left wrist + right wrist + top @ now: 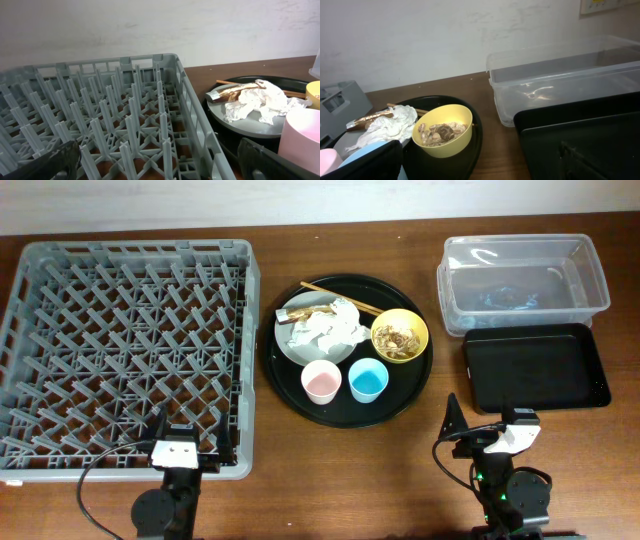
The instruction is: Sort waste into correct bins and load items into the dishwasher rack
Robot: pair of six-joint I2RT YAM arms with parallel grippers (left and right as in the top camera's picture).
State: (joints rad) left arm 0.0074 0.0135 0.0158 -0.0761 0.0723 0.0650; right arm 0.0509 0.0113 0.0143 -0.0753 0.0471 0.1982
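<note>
Start state: nothing sorted, rack (130, 250) empty; left pincer (190, 436) and right pincer (487, 425) both apart, empty. Next: grab napkin (328, 330) off plate (290, 348), bin it.

Yellow bowl (445, 146) holding brown scraps (441, 131) sits near clear tub (560, 75).

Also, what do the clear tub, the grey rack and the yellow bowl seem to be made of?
Clear tub: transparent plastic, glossy; the table shows through its walls. Dishwasher rack: moulded grey plastic, matte, with thin ribs and pegs. Yellow bowl: probably plastic or melamine, smooth with soft sheen; ceramic cannot be excluded.
</note>
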